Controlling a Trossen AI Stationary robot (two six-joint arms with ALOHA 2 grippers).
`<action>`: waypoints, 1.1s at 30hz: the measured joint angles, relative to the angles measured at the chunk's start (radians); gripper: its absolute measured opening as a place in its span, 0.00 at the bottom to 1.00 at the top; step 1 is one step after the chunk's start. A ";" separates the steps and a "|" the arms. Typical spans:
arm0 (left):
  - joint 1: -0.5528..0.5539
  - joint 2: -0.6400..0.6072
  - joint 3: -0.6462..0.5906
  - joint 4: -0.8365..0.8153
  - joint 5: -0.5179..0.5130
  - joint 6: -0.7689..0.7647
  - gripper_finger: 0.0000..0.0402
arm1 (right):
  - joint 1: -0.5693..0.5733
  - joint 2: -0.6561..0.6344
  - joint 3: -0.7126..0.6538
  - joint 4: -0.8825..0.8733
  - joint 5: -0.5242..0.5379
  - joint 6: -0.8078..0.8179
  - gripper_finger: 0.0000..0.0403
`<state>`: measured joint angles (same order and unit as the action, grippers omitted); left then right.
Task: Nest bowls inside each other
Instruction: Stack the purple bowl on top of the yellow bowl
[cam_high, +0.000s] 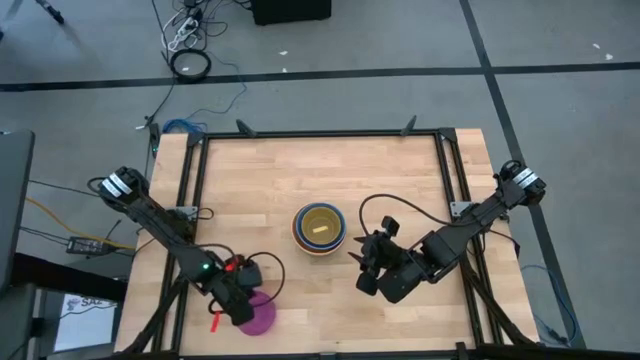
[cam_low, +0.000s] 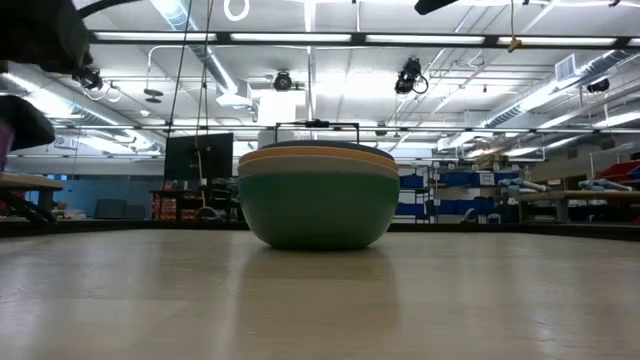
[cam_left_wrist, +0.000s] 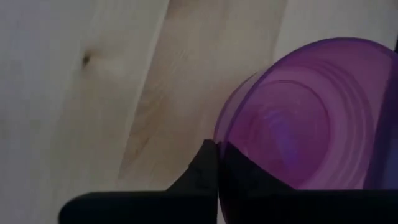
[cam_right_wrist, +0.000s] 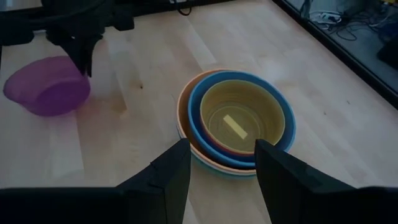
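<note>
One camera looks straight down on the table (cam_high: 320, 180). One sits low, close to the bowls (cam_low: 320, 195). Both wrist cameras see the purple bowl (cam_left_wrist: 311, 118).

Translucent glossy plastic magenta bowl (cam_left_wrist: 311, 118), matt wooden table (cam_high: 300, 180)

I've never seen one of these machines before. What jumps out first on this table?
A stack of nested bowls sits mid-table, a yellow one innermost, blue and orange rims around it, teal outermost. Near the front-left corner lies a lone magenta bowl, where the left gripper has its jaws shut on the rim. The right gripper waits just right of the stack, jaws open toward it.
</note>
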<state>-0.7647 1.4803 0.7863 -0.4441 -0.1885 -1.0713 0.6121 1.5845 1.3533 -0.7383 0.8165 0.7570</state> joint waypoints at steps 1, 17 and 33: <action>0.003 0.000 0.009 0.000 -0.005 0.013 0.01 | 0.000 0.000 0.000 0.000 0.001 0.000 0.41; 0.143 0.000 0.272 0.001 -0.247 0.459 0.01 | -0.012 0.000 0.000 0.000 0.048 -0.010 0.41; 0.434 0.000 0.394 -0.067 -0.238 0.807 0.01 | -0.013 0.000 -0.001 -0.005 0.054 -0.013 0.41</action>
<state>-0.3307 1.4803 1.1801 -0.5107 -0.4266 -0.2646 0.5987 1.5848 1.3527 -0.7431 0.8702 0.7444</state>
